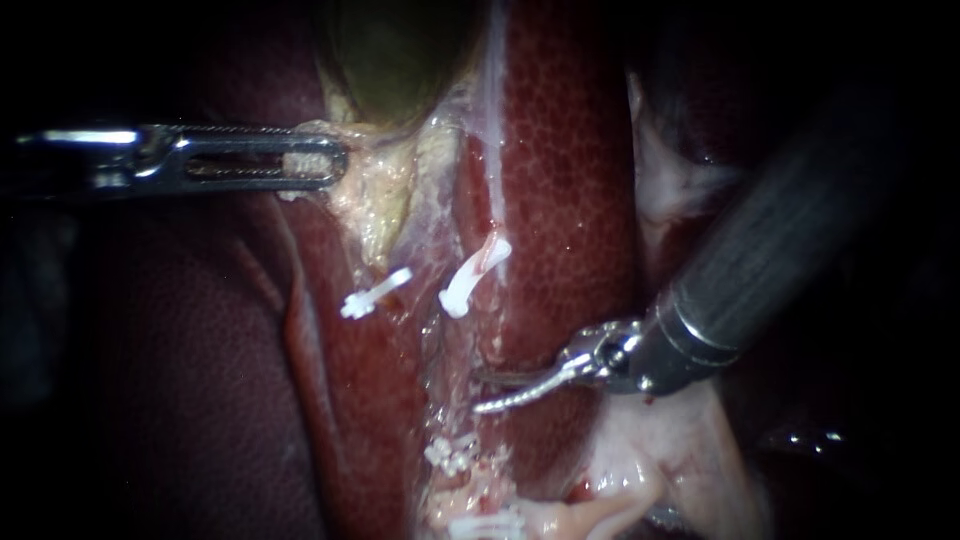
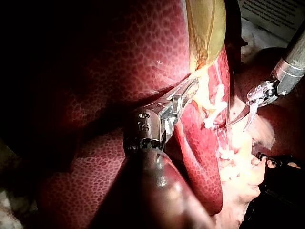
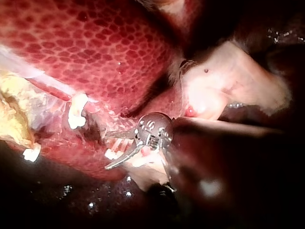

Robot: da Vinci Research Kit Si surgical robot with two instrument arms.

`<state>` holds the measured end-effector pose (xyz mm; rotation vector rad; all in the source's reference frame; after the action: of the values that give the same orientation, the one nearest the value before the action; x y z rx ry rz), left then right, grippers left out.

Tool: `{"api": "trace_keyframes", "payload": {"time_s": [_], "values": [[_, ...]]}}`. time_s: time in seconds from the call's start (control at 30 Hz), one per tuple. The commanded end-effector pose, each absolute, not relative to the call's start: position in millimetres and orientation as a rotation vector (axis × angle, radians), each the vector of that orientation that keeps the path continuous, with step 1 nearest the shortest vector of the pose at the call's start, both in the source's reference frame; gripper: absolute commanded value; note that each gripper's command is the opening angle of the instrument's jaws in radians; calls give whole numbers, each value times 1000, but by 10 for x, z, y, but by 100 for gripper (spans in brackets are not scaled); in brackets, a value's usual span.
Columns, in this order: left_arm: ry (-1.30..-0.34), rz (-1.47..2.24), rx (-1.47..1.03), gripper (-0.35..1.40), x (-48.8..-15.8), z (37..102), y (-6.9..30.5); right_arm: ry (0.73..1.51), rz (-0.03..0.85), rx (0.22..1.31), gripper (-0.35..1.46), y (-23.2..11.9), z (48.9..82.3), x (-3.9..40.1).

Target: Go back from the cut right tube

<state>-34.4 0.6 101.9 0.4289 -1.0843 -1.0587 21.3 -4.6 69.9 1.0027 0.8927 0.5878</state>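
Where its thick dark shaft slants in from the upper right, closest to the camera, the right instrument (image 1: 480, 390) bends at its wrist so that its two slim curved blades lie almost level across the liver (image 1: 570, 180). The blades stand apart with a clear gap between them and grip nothing; both wrist views show the same spread. Their tips sit near the pale groove, below the cut right tube (image 1: 492, 252) and not touching it. That tube's upper stump hangs short and pinkish beside the liver's edge, with a white clip (image 1: 462, 295) across its end. A second clip (image 1: 373, 296) lies just beside it to the left, on the other strand. Lower in the groove, more clips (image 1: 450, 455) sit bunched in ragged pale tissue. Farther back, the left instrument (image 1: 335, 160) reaches in level from the left, its long windowed jaws closed together on fatty tissue (image 1: 372, 190) at the lower end of the gallbladder (image 1: 395, 60). The gallbladder's greenish body rises behind them into shadow.
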Motion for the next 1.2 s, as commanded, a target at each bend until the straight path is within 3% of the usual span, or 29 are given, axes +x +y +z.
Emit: {"api": "trace_keyframes", "payload": {"time_s": [0.03,0.23,0.5,0.87,1.2], "values": [[-1084,-1058,429,-35,-344,1019,6,927,552,962,143,-45,696,210],[-1084,-1058,429,-35,-343,1019,5,1041,380,773,143,-35,677,193],[-1084,-1058,430,-35,-343,1019,5,1099,252,594,143,-2,629,167],[-1085,-1058,428,-35,-345,1021,5,1095,273,450,143,29,567,140],[-1075,-1041,417,-35,-359,1044,-9,1094,278,449,143,31,566,138]]}}
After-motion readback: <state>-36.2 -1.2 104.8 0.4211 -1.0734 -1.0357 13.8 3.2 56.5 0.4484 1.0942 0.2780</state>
